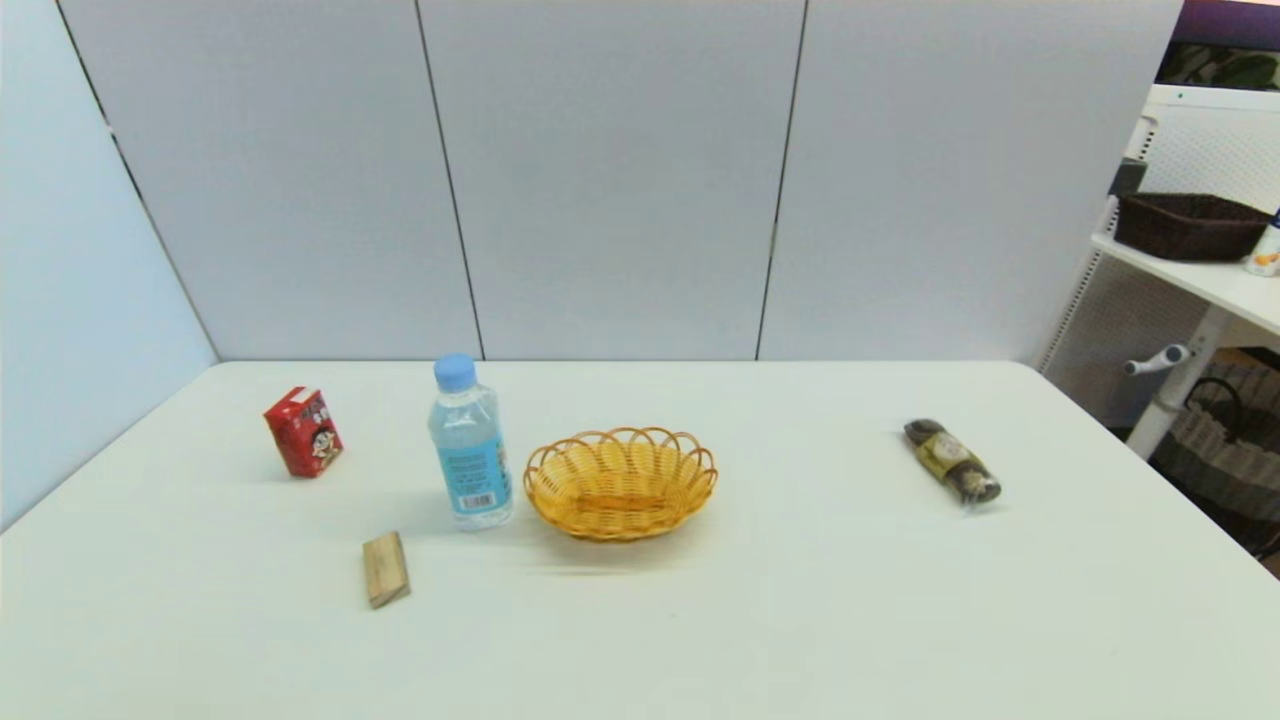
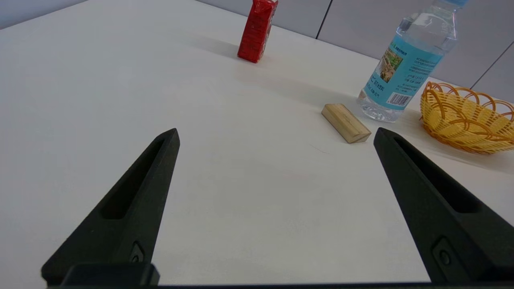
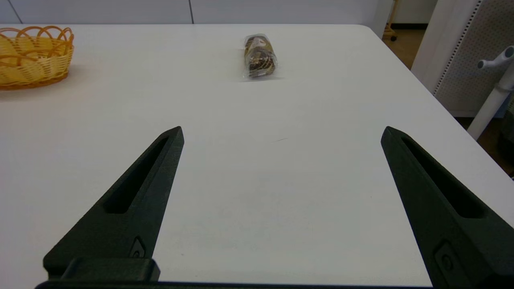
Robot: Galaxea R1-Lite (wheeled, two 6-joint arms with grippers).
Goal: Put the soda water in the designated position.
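Observation:
The soda water [image 1: 470,445] is a clear bottle with a light blue cap and blue label, standing upright on the white table just left of a yellow wicker basket [image 1: 620,482]. The left wrist view shows the soda water [image 2: 405,68] beyond a small wooden block [image 2: 345,128], with the basket [image 2: 468,120] beside it. My left gripper [image 2: 277,134] is open over bare table, well short of the bottle and holding nothing. My right gripper [image 3: 283,132] is also open and empty, over the table's right part. Neither arm appears in the head view.
A red drink carton [image 1: 303,432] stands at the left, and a wooden block [image 1: 385,568] lies in front of the bottle. A dark wrapped snack [image 1: 952,460] lies to the right. A shelf with a dark basket [image 1: 1190,225] stands past the table's right edge.

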